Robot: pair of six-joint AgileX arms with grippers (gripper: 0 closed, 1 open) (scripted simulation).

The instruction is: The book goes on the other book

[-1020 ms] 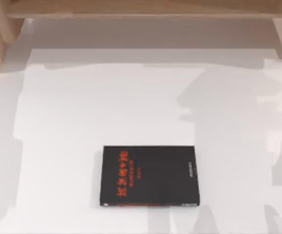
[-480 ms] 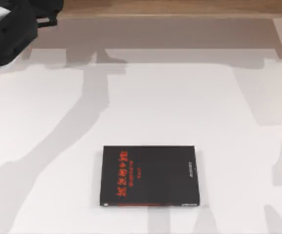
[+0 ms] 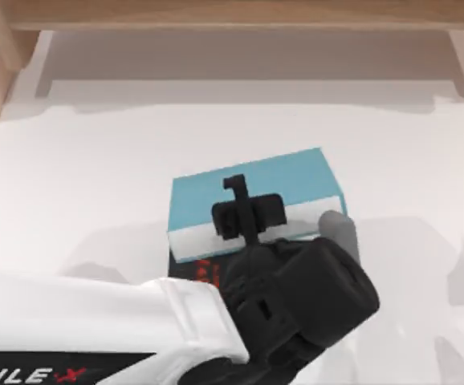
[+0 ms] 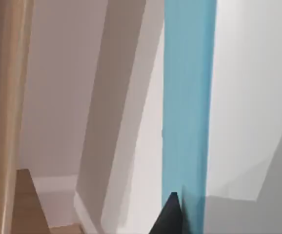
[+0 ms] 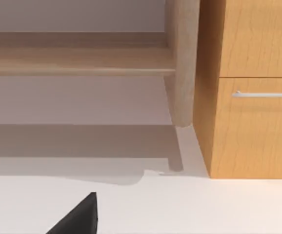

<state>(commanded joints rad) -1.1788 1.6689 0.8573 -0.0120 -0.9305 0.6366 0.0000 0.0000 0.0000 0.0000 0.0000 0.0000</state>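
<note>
Above the black book (image 3: 204, 271), left end effector (image 3: 248, 215) grips the teal-blue book (image 3: 252, 192); square the edges, lower flat before releasing.

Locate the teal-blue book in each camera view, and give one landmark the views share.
Top view: the teal-blue book lies at the centre, over the black book, with the left gripper on its near edge.
Left wrist view: its cover is the tall teal band right of centre.
Right wrist view: not in it.
Shared landmark: the white table.
</note>
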